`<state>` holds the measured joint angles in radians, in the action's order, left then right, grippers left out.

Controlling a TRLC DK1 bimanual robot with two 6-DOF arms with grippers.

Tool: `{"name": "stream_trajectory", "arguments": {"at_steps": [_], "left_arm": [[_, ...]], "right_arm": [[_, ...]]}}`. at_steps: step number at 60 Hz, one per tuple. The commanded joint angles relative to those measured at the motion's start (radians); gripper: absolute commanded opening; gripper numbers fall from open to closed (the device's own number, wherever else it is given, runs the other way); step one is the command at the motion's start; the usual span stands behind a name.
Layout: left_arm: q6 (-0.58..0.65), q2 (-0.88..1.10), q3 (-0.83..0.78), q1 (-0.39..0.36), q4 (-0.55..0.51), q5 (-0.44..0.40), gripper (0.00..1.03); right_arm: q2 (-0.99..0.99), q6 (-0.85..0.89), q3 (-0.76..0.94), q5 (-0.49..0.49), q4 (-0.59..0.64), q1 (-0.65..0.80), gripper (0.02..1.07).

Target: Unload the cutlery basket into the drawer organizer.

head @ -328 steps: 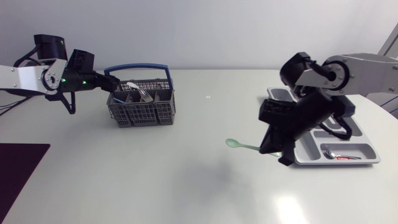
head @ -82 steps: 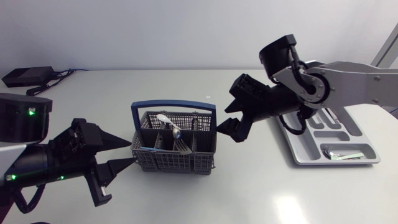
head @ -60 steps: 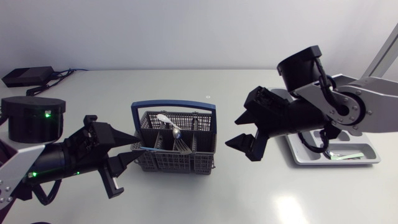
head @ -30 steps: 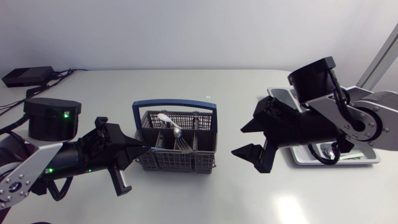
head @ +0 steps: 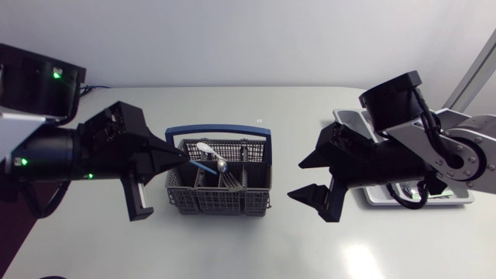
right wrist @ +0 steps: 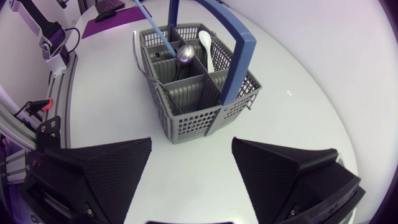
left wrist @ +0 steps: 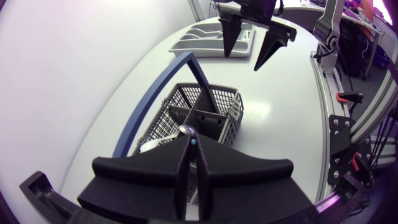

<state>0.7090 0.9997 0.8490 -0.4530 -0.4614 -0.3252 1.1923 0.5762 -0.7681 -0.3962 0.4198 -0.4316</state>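
Left claw (head: 183, 159) is pinched narrow on a thin blue handle (head: 203, 163), which slants from the fingertips down into the grey cutlery basket (head: 221, 200) (its lower end is hidden among the spoons (head: 222, 165)). The left arm lies low over the tabletop (head: 248, 248), pointing at the basket's left end. Right claw (head: 294, 180) gapes wide and empty, aimed at the basket's other end. The drawer organizer (head: 457, 199) lies behind it.

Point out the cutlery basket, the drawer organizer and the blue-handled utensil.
cutlery basket (head: 225, 201), head view, on its front mesh wall.
drawer organizer (left wrist: 196, 38), left wrist view, on a bare compartment of the grey tray.
blue-handled utensil (head: 203, 164), head view, on its blue handle over the basket.
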Motion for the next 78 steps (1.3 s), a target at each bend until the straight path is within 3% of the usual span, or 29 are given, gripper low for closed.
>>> {"name": "stream_trajectory", "arguments": {"at_steps": [1, 22, 32, 55, 68, 78], "left_arm": [[0.037, 0.005, 0.090, -0.009, -0.065, -0.009, 0.03], [0.038, 0.036, 0.369, -0.009, -0.352, -0.021, 0.03], [-0.020, 0.085, 0.512, -0.009, -0.480, -0.135, 0.03], [-0.109, 0.217, 0.550, -0.059, -0.487, -0.296, 0.03], [-0.161, 0.275, 0.596, -0.087, -0.482, -0.339, 0.03], [-0.178, 0.301, 0.607, -0.099, -0.473, -0.339, 0.03]], "right_arm": [[-0.025, -0.001, 0.024, -0.006, 0.017, -0.012, 0.95], [-0.080, -0.022, -0.034, -0.006, 0.034, -0.085, 0.95], [-0.079, -0.065, -0.117, -0.006, 0.027, -0.174, 0.95], [-0.037, -0.116, -0.203, -0.027, 0.030, -0.295, 0.94], [-0.002, -0.107, -0.160, -0.047, -0.024, -0.279, 0.73], [0.007, -0.105, -0.149, -0.067, -0.041, -0.259, 0.28]]}}
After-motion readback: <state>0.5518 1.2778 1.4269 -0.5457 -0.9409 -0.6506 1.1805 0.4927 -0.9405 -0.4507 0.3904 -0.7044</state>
